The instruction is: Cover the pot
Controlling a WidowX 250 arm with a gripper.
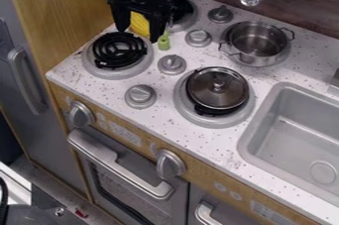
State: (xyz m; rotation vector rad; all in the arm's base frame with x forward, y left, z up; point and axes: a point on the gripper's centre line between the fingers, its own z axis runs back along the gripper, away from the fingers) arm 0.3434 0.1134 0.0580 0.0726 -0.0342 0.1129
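Black two-finger gripper (pixel 138 35) is holding the yellow toy corn near the black coil burner (pixel 119 52). Shiny round lid (pixel 217 95) is sitting nearer the camera than the silver metal pot (pixel 258 45). I'd be pinching its small centre knob (pixel 218 85) squarely, keeping everything level.

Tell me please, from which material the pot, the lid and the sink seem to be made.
Pot: polished metal, by its silvery wall and bright reflections.
Lid: a bright metal rim; the dark, glossy middle could be reflecting metal or tinted glass.
Sink: probably grey plastic, as its surface looks smooth with only soft shine.
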